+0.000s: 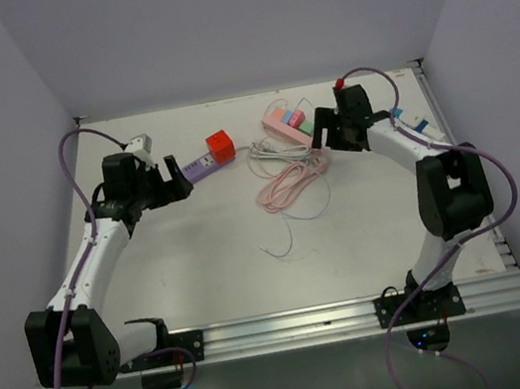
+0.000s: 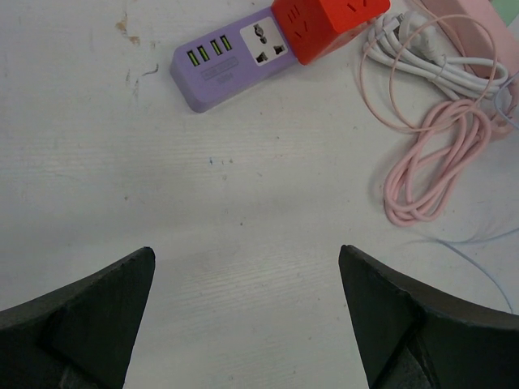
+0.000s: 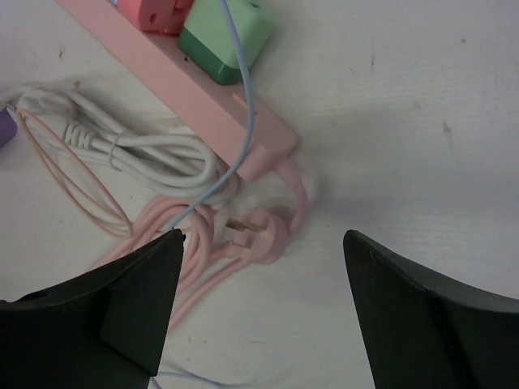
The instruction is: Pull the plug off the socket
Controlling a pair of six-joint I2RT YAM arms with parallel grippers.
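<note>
A purple socket strip (image 2: 223,61) lies on the white table with a red cube plug (image 2: 328,24) seated on its right end; from above, the strip (image 1: 200,170) and the cube (image 1: 220,145) sit just right of my left gripper (image 1: 177,179). That left gripper (image 2: 247,259) is open over bare table, short of the strip. A pink socket strip (image 3: 203,109) carries a green plug (image 3: 227,36) and a red-pink plug (image 3: 154,12). My right gripper (image 3: 263,239) is open above the strip's near end and a loose pink plug (image 3: 268,235).
A coiled pink cable (image 1: 289,186) and a bundled white cable (image 1: 278,151) lie between the two strips. A thin blue cable (image 3: 243,105) runs over the green plug and across the pink strip. Pale walls and a metal rail border the work area.
</note>
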